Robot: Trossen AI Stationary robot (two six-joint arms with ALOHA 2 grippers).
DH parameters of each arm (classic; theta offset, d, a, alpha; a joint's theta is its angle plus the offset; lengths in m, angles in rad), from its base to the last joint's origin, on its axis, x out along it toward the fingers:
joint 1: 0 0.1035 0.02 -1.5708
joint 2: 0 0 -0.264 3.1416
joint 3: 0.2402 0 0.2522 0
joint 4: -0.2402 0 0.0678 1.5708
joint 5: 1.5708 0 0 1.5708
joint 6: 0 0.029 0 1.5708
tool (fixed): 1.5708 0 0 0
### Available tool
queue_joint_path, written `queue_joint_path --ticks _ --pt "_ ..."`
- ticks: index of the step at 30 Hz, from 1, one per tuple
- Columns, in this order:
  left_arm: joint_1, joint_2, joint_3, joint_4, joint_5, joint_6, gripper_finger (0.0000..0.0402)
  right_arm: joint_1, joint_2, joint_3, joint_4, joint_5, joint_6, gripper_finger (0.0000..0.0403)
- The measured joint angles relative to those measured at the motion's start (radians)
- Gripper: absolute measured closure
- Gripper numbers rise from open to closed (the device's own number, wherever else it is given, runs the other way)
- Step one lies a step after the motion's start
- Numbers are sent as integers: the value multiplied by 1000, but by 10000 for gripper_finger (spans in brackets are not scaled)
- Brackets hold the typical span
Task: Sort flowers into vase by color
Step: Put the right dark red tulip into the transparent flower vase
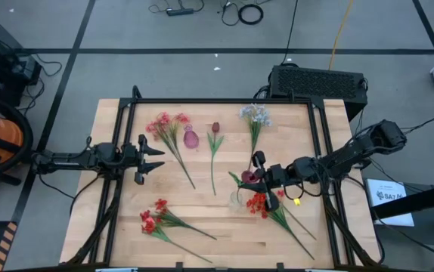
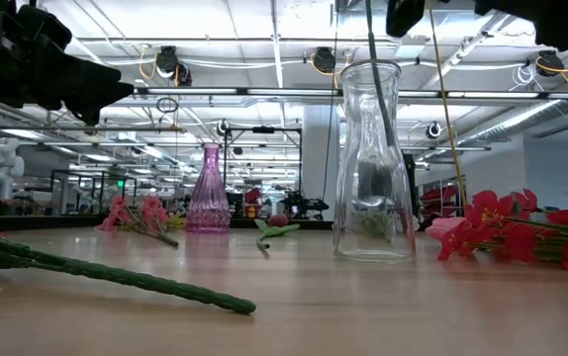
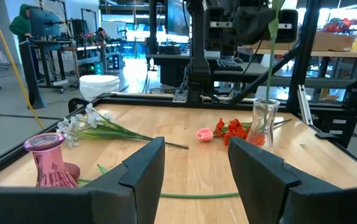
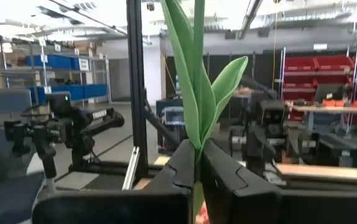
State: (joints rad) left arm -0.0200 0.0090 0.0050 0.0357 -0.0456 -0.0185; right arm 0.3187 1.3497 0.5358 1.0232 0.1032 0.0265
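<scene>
My right gripper (image 1: 257,177) (image 4: 198,152) hovers level above the clear glass vase (image 2: 368,163) (image 3: 264,124), shut on a dark maroon tulip (image 1: 249,176). My left gripper (image 1: 150,157) (image 3: 194,149) waits open at the table's left side. A small pink vase (image 1: 190,138) (image 2: 208,193) stands toward the far side. Lying flat on the table are a red spray (image 1: 168,125), a second maroon tulip (image 1: 215,128), a pale blue-white sprig (image 1: 255,115), red clusters (image 1: 153,219) near the front and red clusters (image 1: 258,204) beside the clear vase. My right gripper pinches the tulip's green stalk (image 4: 197,163) just below its leaves (image 4: 197,93), between the two fingers. The fingers come level from the table's right and lie across the stalk. The tulip stands upright, and its lower stalk (image 2: 369,69) reaches down through the clear vase's mouth.
A pink bud (image 3: 204,134) lies on the table near the clear vase. A long green stalk (image 2: 116,277) lies across the near left. Dark rails frame the table (image 1: 224,100). Bare wood shows between the two vases and along the near edge.
</scene>
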Motion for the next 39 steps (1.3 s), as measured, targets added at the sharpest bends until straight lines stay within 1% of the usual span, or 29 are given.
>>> queue_joint_path --ticks 6,13,20,23,34,36,39 --pt "0 0 0 0 0 0 217 0 7 0 -89 0 49 395" --pt "0 0 0 0 0 0 217 3 7 0 -177 -1 54 395" --pt "0 0 0 0 0 0 217 3 7 0 -273 -1 112 394" --pt "0 0 0 0 0 0 217 3 7 0 -275 -1 142 394" --pt "0 0 0 0 0 0 217 3 7 0 -273 -1 146 392" --pt "0 0 0 0 0 0 217 3 7 0 -273 -1 151 383" --pt "0 0 0 0 0 0 217 3 7 0 -273 -1 172 361"
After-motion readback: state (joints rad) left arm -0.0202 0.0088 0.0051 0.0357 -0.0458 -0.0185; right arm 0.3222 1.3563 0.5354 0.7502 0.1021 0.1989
